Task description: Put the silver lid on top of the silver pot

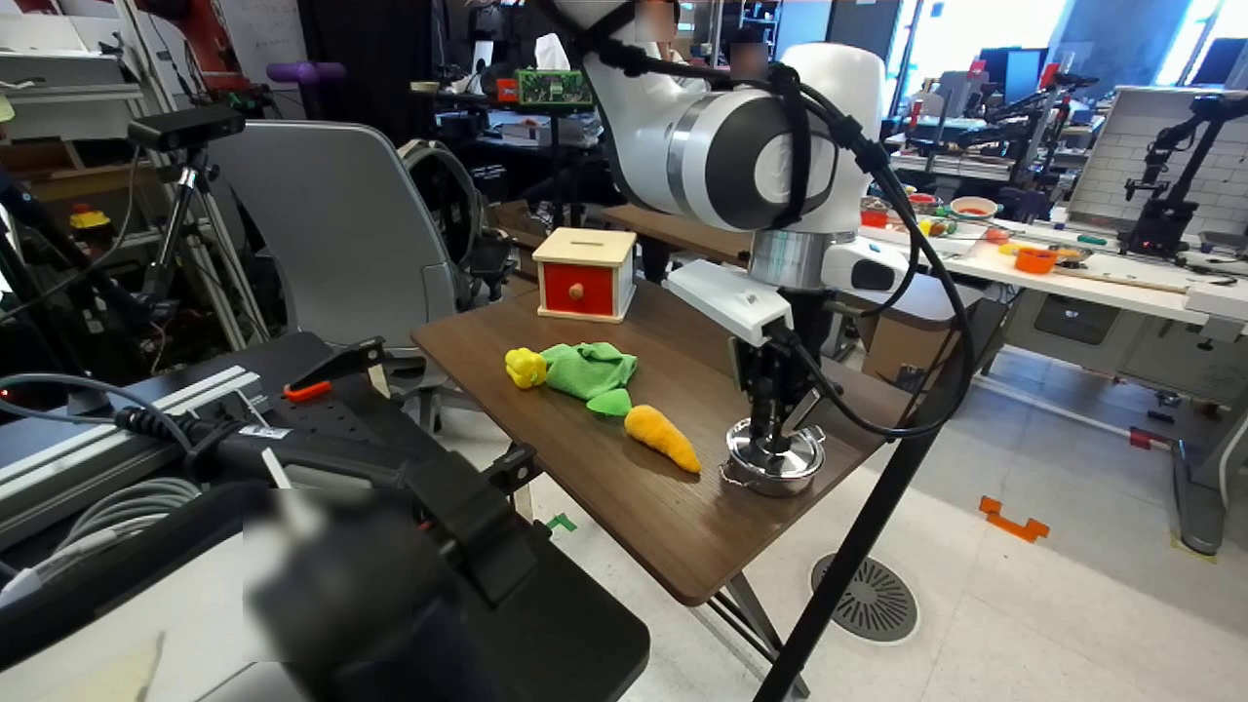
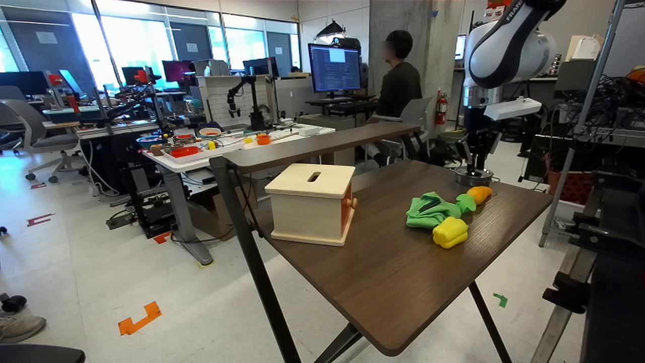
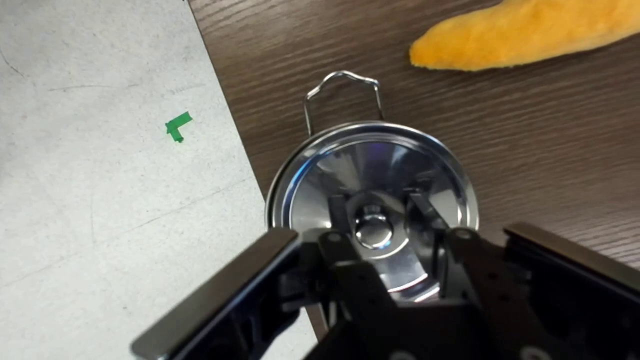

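The silver lid [image 3: 345,165] lies on top of the silver pot [image 1: 777,486], near the table's edge. In the wrist view the lid's rim almost lines up with the pot, and a thin band of pot shows at the left. A wire handle of the pot [image 3: 342,75] sticks out at the top. My gripper [image 3: 376,200] is over the lid, its fingers apart on either side of the round knob [image 3: 374,232]. Gaps show between the knob and both fingers. The gripper [image 1: 775,439] also points down at the lid in both exterior views. The pot's inside is hidden.
An orange plush carrot [image 1: 661,439] lies close to the pot. A green cloth-like toy [image 1: 590,370] and a yellow pepper [image 1: 526,368] lie farther along the table [image 2: 393,282]. A wooden box with a red drawer [image 1: 585,276] stands at the far end.
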Available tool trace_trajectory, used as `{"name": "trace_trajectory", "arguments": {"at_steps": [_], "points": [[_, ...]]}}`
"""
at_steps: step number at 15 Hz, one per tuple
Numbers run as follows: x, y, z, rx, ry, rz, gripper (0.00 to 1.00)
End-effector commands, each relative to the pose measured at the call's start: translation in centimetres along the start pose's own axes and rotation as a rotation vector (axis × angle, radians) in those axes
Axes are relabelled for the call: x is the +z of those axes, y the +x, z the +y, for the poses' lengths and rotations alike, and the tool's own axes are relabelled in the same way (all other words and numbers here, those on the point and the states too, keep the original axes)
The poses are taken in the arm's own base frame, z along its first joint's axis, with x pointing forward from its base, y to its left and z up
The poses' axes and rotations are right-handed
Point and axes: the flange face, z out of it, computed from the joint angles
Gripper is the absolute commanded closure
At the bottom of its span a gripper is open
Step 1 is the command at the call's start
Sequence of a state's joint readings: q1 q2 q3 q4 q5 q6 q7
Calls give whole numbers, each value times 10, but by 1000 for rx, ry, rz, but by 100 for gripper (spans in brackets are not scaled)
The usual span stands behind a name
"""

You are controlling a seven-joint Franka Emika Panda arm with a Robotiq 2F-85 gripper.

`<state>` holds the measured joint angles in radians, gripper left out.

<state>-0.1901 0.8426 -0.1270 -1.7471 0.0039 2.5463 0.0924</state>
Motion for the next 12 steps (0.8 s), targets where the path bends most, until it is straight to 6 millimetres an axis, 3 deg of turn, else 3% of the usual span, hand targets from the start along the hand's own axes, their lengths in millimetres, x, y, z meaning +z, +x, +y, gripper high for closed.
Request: {"name": "trace_trajectory", "arguments": {"at_steps": [1, 5, 10, 11, 12], "points": [[-4, 6, -1, 24, 16, 14, 33], [-22, 0, 1, 30, 49, 22, 3], [-102, -33, 13, 52, 220, 117, 0], [-65, -5, 3, 58, 152, 83, 0], [-82, -12, 7, 58, 182, 95, 0]]}}
